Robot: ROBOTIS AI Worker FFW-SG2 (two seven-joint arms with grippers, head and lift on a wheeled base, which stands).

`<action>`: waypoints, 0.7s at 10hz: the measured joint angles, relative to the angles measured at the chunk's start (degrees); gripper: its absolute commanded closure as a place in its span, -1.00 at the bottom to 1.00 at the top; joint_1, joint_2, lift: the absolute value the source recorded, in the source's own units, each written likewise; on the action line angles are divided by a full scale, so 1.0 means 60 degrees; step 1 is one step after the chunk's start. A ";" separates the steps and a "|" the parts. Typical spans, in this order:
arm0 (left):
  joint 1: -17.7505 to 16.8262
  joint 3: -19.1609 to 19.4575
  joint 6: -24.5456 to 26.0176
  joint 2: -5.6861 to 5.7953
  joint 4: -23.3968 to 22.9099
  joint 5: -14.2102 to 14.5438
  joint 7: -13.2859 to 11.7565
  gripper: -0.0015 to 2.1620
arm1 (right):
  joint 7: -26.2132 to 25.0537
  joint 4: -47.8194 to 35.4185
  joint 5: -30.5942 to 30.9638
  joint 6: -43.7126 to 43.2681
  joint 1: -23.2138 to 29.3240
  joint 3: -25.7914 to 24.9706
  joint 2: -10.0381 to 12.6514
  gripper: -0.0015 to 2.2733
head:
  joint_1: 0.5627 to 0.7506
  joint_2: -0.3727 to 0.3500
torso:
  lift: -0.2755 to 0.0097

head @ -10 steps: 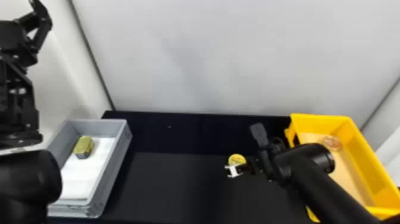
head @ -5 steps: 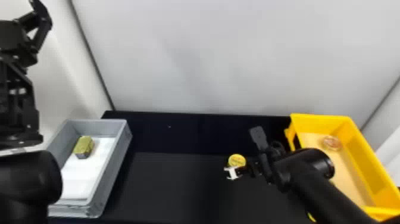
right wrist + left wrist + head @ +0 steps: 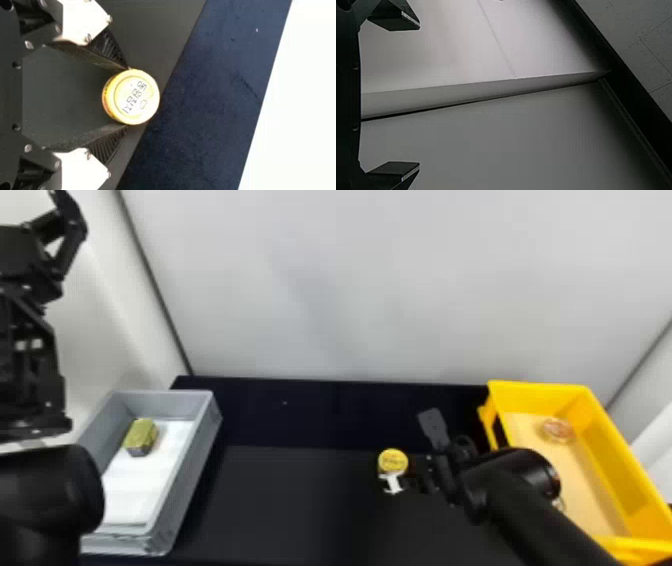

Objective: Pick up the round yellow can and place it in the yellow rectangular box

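Yellow can (image 3: 136, 97) clamped between tips of my right fingers (image 3: 109, 47); squeeze evenly, then lift straight, slowly.

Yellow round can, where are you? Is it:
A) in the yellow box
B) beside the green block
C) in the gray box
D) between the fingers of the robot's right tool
D: the right wrist view shows the can with a fingertip of the right tool at each side of it.

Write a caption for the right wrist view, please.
Right gripper, its fingertips at opposite sides of the round yellow can.
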 measured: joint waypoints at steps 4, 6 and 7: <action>0.0011 0.0000 -0.0013 0.0001 0.0001 0.0022 -0.0025 -0.95 | 0.0144 -0.0135 0.0299 0.0107 0.0034 -0.0041 -0.0040 -0.34 | 0.43 0.18 | 0.91; 0.0013 -0.0002 0.0014 0.0001 -0.0003 0.0029 -0.0029 -0.95 | 0.0229 -0.0746 0.0395 0.0382 0.0246 -0.0125 -0.0148 -0.34 | 0.43 0.18 | 0.91; 0.0038 0.0007 0.0041 -0.0002 -0.0022 0.0030 -0.0029 -0.95 | 0.0218 -0.1450 0.0445 0.0776 0.0463 -0.0178 -0.0268 -0.34 | 0.43 0.18 | 0.91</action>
